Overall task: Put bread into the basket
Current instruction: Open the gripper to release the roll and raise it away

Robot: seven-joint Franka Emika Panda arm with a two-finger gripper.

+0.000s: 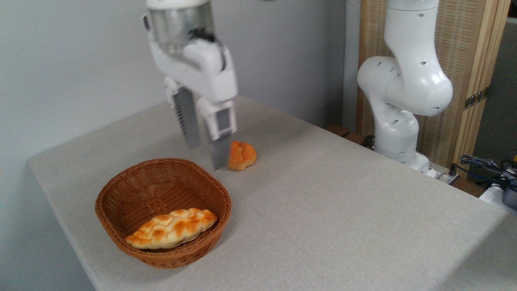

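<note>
The braided golden-brown bread (173, 228) lies flat inside the reddish-brown wicker basket (121, 193), near its front wall. My gripper (207, 156) hangs well above the basket's far right rim, open, with nothing between its fingers (188, 121). It is blurred by motion. Nothing touches the bread.
A small round orange bun (241, 155) sits on the grey table (323, 210) just right of my fingertips. The arm's white base (404, 101) stands at the back right, with cables (484, 165) at the far right edge.
</note>
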